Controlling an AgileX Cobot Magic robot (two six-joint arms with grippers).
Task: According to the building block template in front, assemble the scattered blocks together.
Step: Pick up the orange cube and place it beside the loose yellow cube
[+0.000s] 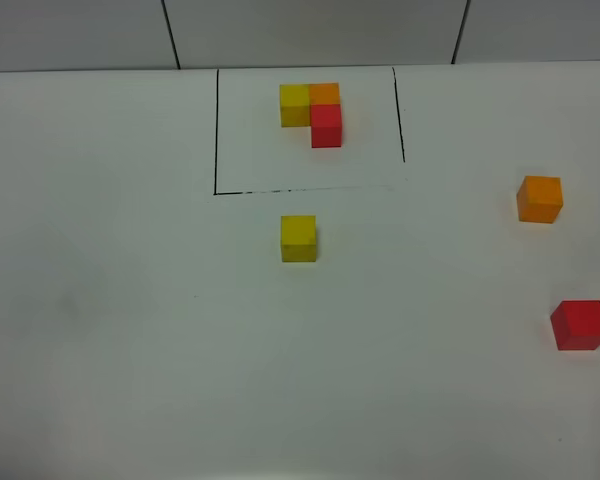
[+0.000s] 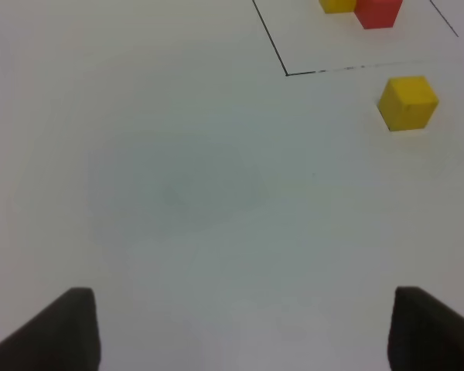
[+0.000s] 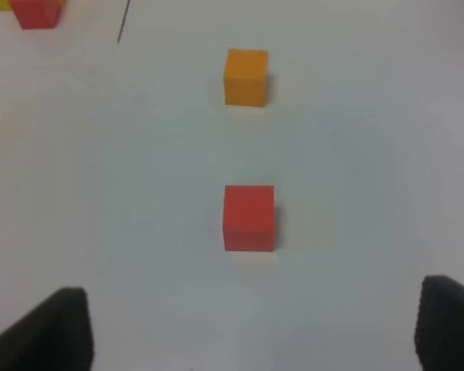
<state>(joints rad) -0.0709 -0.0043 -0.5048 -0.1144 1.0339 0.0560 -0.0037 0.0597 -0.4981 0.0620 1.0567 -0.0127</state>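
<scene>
Table (image 1: 100, 350): plain white. It carries the template at its far middle and everything else nearer than that.
Black outline (image 1: 216, 130): a thin drawn rectangle around the template, with its near edge faint and broken.
Left gripper (image 2: 243, 294): fingers spread wide with nothing between them, hovering over bare table well short of the template.
Right gripper (image 3: 255, 287): also spread wide and empty, on the right-arm side and well away from the template.
Building block template (image 1: 313, 112): an L of three touching cubes. Yellow and orange sit side by side, and red is against the orange on its near side.
Red block (image 1: 580, 324): the loose cube farthest from the template, well out to the right and nearest the table's front.
Orange block (image 1: 540, 198): right of the template, well outside the outline and apart from the red block.
Yellow block (image 1: 299, 238): just outside the outline's near edge, straight in front of the template's yellow cube.
Deciding relation: in the right wrist view the red block lies dead ahead, centred between the fingers and square to them. The orange block is farther along the same line.
Nearer arm: the right for red and orange. The left for yellow, which sits ahead of it but off its centre line.
Axis: cubes have no long side, so a straight approach should suit the red one.
</scene>
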